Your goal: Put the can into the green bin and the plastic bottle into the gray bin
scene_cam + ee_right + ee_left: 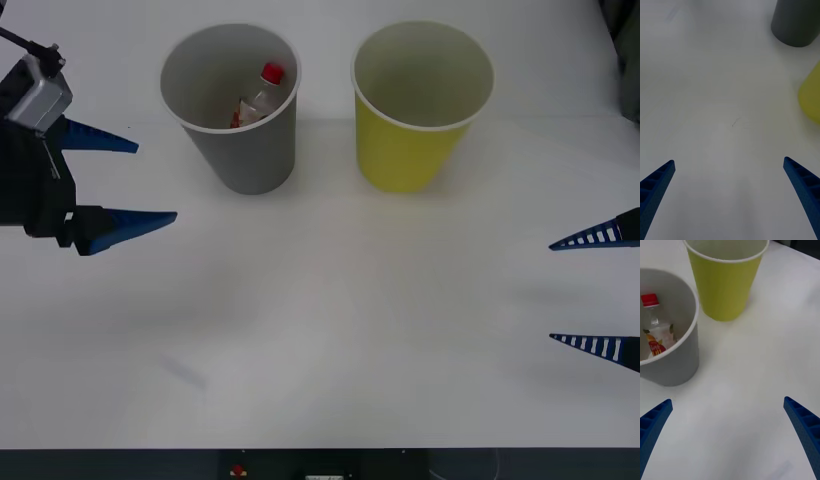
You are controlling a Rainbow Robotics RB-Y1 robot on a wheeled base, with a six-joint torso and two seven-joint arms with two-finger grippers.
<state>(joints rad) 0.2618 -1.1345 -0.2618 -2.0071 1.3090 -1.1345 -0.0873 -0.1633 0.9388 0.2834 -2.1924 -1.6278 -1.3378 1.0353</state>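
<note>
Bottle point(262, 95) lies inside our gray bin point(240, 150), upper left; yellow bin point(415, 140) beside it. Our left gripper point(135, 180) and right gripper point(580, 290) hang released, empty.

lab bench, plain white table point(330, 330)

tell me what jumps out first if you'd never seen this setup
Two big bins stand side by side at the table's far edge: the gray bin on the robot's left, the yellow bin on its right. The plastic bottle leans inside the gray one. The left gripper and right gripper hang open at either side.
</note>
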